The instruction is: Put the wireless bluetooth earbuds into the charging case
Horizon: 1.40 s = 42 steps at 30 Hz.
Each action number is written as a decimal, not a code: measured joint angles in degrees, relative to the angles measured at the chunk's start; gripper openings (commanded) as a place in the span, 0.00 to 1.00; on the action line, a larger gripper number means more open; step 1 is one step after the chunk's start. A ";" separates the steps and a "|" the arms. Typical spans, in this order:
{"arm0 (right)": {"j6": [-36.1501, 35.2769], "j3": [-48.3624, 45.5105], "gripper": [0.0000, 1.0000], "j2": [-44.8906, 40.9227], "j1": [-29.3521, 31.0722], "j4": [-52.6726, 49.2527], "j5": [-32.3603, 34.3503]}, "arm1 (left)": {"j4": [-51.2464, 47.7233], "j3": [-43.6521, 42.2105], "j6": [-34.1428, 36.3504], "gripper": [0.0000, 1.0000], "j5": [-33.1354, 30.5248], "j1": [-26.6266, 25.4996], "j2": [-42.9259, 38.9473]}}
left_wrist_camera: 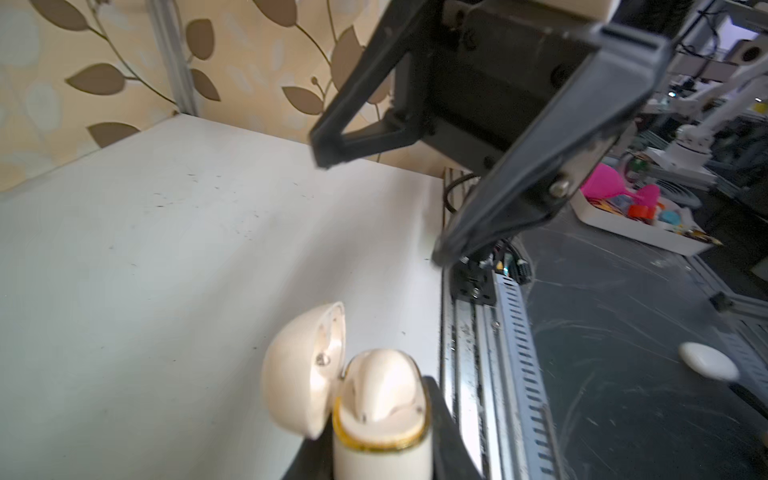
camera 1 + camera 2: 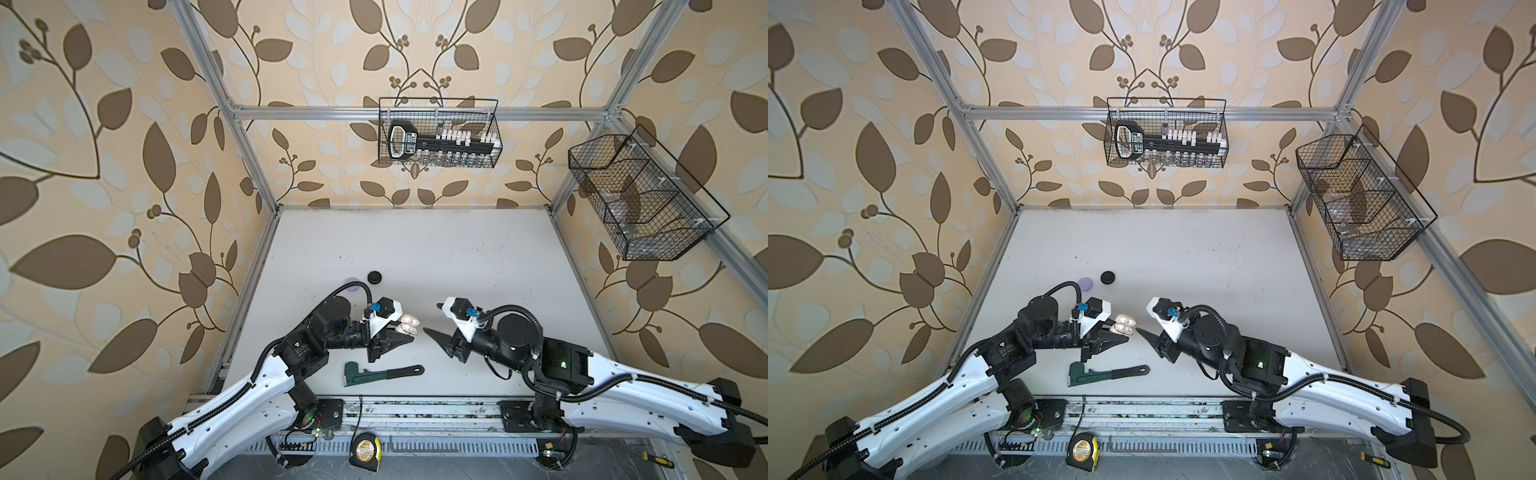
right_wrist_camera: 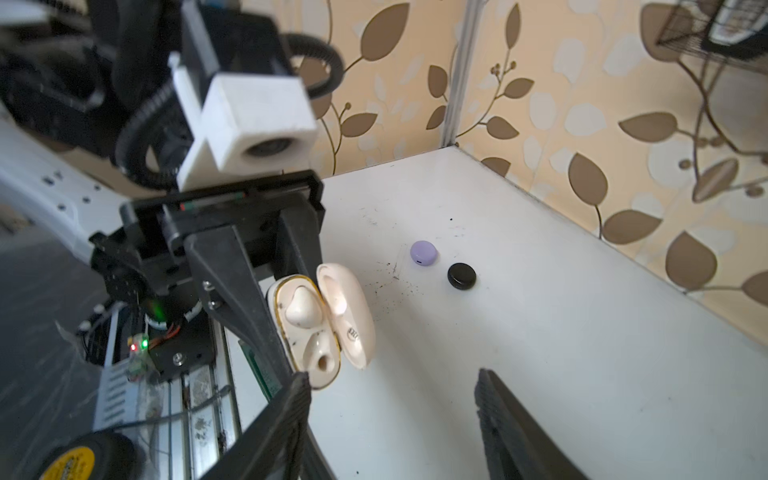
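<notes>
The white case (image 3: 309, 328), lid open, lower centre in both top views, is clamped by the left gripper (image 2: 403, 332), seemingly so its wells are presented to the right gripper (image 3: 392, 378), jaws apart.

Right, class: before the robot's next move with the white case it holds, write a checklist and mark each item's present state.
1. left gripper shut on white case: ok.
2. lid open: ok.
3. right gripper open and empty: ok.
4. first earbud seated in its pocket: ok.
5. second earbud fully down: cannot tell.
6. lilac case and black case closed on the table: ok.
</notes>
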 measured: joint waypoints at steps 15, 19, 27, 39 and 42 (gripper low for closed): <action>32.98 -15.96 0.13 13.55 -23.04 -13.46 -4.42 | 12.85 -8.11 -0.50 0.00 -5.35 4.09 -2.58; 34.75 -16.26 0.10 17.11 -27.19 -12.85 -5.44 | 12.85 -8.11 -0.24 0.00 -5.38 4.09 -3.37; 35.06 -16.37 0.10 22.32 -27.54 -8.31 -8.96 | 12.52 -8.09 0.00 0.00 -5.35 4.09 -4.22; 34.34 -10.43 0.39 31.12 -25.94 -4.37 -11.50 | 10.03 -8.00 0.81 0.00 -5.44 4.09 -5.75; 33.70 -9.27 0.39 32.48 -25.73 -4.81 -10.99 | 9.70 -8.00 1.01 0.00 -5.42 4.09 -5.99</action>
